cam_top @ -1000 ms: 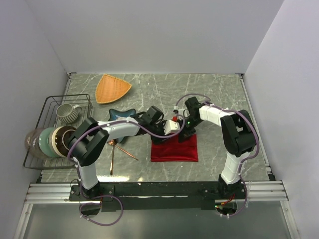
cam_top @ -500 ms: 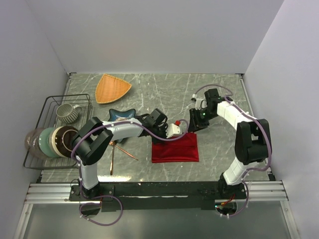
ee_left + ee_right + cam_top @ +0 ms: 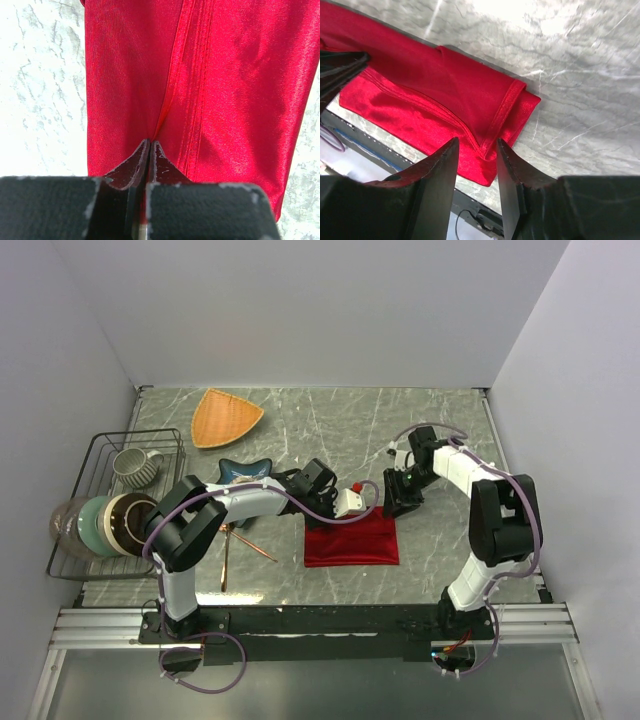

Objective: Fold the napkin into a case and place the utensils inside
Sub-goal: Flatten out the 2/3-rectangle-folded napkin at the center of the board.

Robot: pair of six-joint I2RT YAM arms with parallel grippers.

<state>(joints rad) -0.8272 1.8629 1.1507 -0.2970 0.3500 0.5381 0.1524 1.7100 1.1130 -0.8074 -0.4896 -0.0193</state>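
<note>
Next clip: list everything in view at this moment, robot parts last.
napkin: one, red, folded, centre front
utensils: a few, copper, left of napkin
star dish: one, blue, behind utensils
triangular plate: one, orange, back left
wire rack: one, dark, left edge
mug: one, grey, in rack
bowls: about three, mixed colours, in rack
table: one, grey marble
left arm: one, white-black, jaws shut on napkin
right arm: one, white-black, jaws open over napkin's corner
</note>
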